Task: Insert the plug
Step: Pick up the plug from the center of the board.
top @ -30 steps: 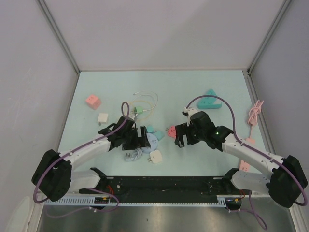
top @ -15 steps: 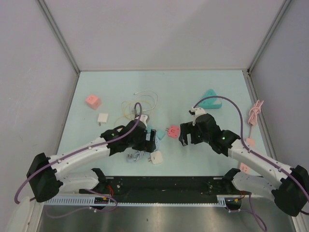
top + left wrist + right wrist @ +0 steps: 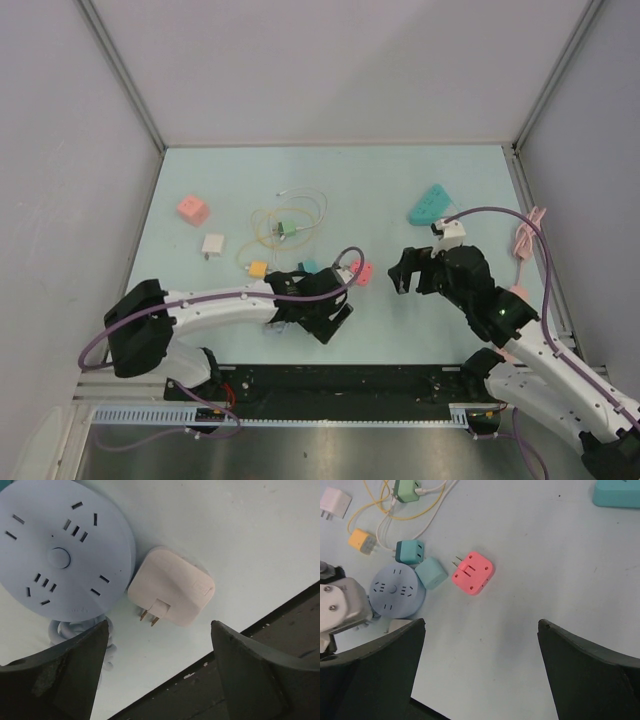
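Note:
In the left wrist view a white plug [image 3: 172, 592] lies flat on the table, its two prongs pointing toward me. It lies right beside the round light-blue socket hub [image 3: 60, 555]. My left gripper [image 3: 159, 630] hangs open just above the plug, with nothing between its fingers. From above, that gripper [image 3: 328, 316] hides both the plug and the hub. A pink plug [image 3: 472, 572] lies right of the hub [image 3: 397, 590]. My right gripper [image 3: 481, 625] stands open and empty, apart from the pink plug [image 3: 360, 272].
Teal cube adapters [image 3: 431, 572] touch the hub's far side. Yellow [image 3: 257, 268] and green [image 3: 287, 229] chargers with looped cables lie behind. There is a white adapter [image 3: 213, 244], a pink cube [image 3: 192, 209], a teal triangular strip [image 3: 433, 205] and a pink cable [image 3: 527, 235]. The table's black front rail [image 3: 260, 670] is close.
My left arm has swung right and toward the front edge, coming over the white plug. My right arm has pulled back to the right, away from the pink plug.

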`<state>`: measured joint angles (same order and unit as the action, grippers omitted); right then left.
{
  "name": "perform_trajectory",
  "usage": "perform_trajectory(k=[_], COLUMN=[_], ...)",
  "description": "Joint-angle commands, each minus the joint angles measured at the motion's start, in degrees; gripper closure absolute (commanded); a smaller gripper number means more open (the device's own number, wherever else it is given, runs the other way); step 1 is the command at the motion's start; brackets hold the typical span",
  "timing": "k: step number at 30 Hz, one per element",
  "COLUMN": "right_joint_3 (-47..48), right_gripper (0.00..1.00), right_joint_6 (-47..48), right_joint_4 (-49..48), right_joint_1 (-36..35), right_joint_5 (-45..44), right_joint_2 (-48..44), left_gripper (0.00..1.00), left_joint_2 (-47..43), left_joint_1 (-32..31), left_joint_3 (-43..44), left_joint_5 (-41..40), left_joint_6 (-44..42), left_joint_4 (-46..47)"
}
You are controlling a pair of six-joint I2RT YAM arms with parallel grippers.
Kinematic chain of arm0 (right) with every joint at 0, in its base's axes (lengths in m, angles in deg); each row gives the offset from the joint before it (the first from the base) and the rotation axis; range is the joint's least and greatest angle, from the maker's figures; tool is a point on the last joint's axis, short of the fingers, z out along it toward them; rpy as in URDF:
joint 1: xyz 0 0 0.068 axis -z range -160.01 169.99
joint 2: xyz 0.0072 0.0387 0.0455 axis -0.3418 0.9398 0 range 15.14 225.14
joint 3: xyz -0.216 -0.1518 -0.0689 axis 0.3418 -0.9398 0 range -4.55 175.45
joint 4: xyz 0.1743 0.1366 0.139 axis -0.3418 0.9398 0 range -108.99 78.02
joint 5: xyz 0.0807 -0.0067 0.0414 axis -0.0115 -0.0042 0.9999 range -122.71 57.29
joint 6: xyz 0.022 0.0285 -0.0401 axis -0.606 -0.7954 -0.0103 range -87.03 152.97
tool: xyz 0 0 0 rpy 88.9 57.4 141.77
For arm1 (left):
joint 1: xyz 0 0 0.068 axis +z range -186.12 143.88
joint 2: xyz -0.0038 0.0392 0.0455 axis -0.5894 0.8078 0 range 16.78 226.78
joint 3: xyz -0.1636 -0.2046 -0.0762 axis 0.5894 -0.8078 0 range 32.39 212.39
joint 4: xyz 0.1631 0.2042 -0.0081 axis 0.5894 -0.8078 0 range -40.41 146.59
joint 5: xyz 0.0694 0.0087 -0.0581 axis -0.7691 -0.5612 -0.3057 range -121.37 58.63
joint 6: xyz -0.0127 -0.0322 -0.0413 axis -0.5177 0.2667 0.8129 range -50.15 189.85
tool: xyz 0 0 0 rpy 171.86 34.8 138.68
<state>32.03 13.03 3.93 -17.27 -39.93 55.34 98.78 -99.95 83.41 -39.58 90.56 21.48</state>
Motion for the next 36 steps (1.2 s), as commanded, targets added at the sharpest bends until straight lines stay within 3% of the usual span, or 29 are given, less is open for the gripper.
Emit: perform_trajectory(k=[1, 23, 36], right_joint_3=[-0.5, -1.3, -1.8], right_gripper=[0.02, 0.03, 0.04], right_joint_6=[-0.6, 1.3, 1.3], right_joint_4=[0.2, -0.6, -1.5], right_joint_1=[0.4, 1.0, 1.0], right_joint_5=[-1.0, 1.3, 2.8], right_joint_2=[-1.1, -2.0, -2.5], left_gripper=[0.13, 0.15, 0.21], left_joint_2=[2.4, 14.2, 13.8], left_joint_1=[-0.2, -0.2, -1.1], left_joint_3=[2.0, 7.1, 7.5], left_joint_5=[1.9, 5.7, 10.9], left_joint_6=[-6.5, -12.6, -13.9], left_joint_4=[0.7, 1.5, -1.4])
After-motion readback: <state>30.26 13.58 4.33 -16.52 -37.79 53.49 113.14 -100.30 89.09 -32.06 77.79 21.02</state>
